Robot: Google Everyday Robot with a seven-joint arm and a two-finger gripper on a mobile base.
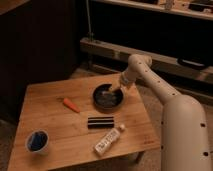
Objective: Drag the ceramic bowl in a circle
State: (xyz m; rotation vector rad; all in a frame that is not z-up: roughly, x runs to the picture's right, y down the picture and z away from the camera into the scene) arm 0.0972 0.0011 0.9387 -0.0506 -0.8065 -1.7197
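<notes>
sitting mouth-up, round ceramic bowl point(102, 100), gripper point(116, 89) at its right rim, jaws spread

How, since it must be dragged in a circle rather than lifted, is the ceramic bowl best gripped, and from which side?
Probably pinch the rim of the ceramic bowl at the edge nearest the arm, coming down from above. The bowl is wide and shallow, so only its thin rim would fit between the jaws, and the gripper hangs open over that edge.
</notes>
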